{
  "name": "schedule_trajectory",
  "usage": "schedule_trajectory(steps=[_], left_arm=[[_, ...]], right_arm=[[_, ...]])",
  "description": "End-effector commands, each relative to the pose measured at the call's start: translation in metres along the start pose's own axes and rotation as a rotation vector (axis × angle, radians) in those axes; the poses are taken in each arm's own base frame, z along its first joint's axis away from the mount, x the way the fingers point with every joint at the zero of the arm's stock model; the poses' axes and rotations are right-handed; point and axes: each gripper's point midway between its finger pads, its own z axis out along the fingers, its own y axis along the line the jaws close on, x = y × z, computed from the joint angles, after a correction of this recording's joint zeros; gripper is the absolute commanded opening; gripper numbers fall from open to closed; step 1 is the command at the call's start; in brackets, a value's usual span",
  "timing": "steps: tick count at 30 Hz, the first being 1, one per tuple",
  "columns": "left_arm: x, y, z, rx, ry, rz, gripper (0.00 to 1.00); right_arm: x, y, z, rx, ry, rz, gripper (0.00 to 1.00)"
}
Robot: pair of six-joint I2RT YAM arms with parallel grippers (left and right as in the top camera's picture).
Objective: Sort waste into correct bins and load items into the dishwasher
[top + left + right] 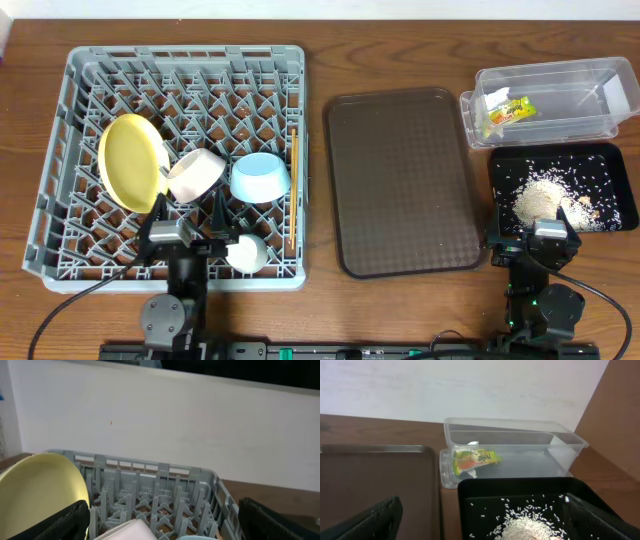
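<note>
Chopsticks [293, 190], cup [246, 254] in rack [185, 55]: overhead only. Left wrist catches plate [40, 485]. Left pincer [165, 527], right pincer [485, 520] gaping, empty.

Dish rack [70, 150]: grey lattice.
Plate [130, 160]: yellow.
Serving tray [400, 180]: brown, fine dotted texture.
Tub [580, 100]: clear.
Wrapper [505, 112]: green and yellow.
Bin tray [505, 165], 12 o'clock from my right jaws: black, speckled with white grains [545, 195].
My fingers [60, 522]: black.

Overhead looks down; left wrist (low, close) shares the dish rack [185, 55].
</note>
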Motion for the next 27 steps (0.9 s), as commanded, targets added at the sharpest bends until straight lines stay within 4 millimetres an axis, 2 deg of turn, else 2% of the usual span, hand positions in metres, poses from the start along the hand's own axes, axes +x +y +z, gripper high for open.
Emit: schedule_trajectory(steps=[1,6,12,27], left_arm=[[0.009,0.005,0.0,-0.02,0.009,-0.006,0.94],[0.018,0.014,0.0,-0.058,0.046,0.004,0.94],[0.041,0.027,-0.003,-0.108,0.143,0.018,0.95],[0.046,0.028,-0.004,-0.111,0.16,0.02,0.95]], right_arm=[[0.001,-0.003,0.0,0.013,-0.001,0.011,0.99],[0.001,-0.003,0.0,0.013,-0.001,0.011,0.99],[0.001,-0.003,0.0,0.013,-0.001,0.011,0.99],[0.001,-0.003,0.0,0.013,-0.001,0.011,0.99]])
